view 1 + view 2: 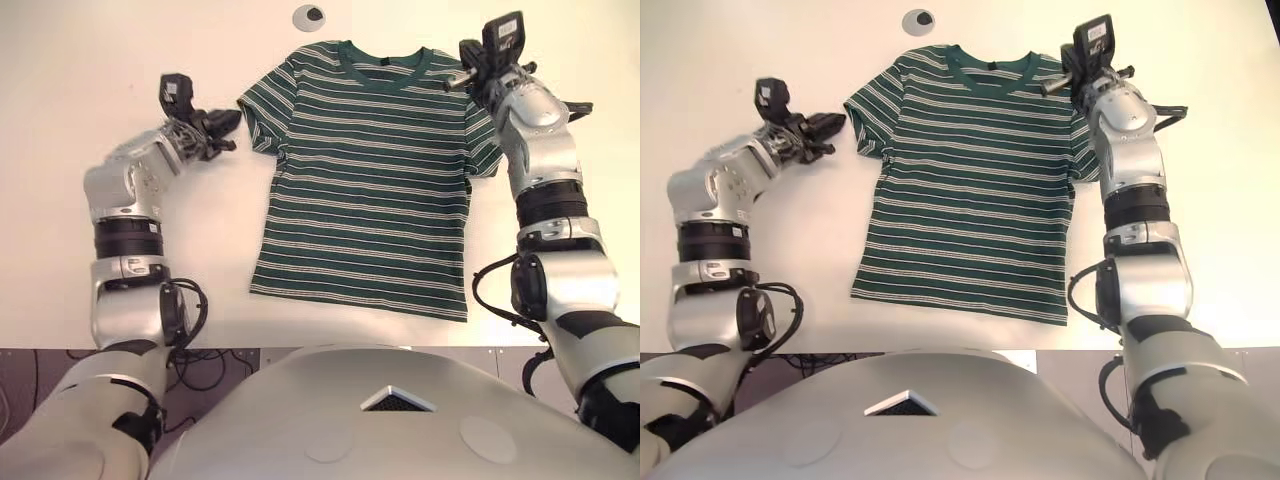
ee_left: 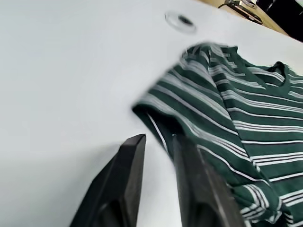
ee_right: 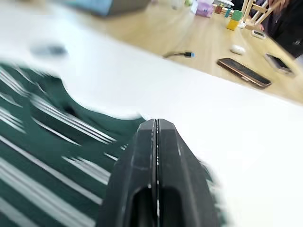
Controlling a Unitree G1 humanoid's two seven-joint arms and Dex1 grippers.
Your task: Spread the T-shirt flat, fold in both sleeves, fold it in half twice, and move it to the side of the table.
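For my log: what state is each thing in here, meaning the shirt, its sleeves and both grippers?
T-shirt: spread flat on the table, unfolded.
Left sleeve: lying out, not folded in.
Right sleeve: not folded in, partly hidden by the right arm.
Left gripper: narrowly open, at the left sleeve's hem.
Right gripper: shut, over the shirt's right shoulder; whether it pinches cloth is unclear.

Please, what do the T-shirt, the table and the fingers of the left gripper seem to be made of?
T-shirt: soft knit cloth, likely cotton, matte; it lies limp with small wrinkles.
Table: hard, smooth white surface, perhaps laminate; even, without grain.
Fingers of the left gripper: black, slightly glossy, with sharp straight edges; plastic or coated metal, I cannot tell which.
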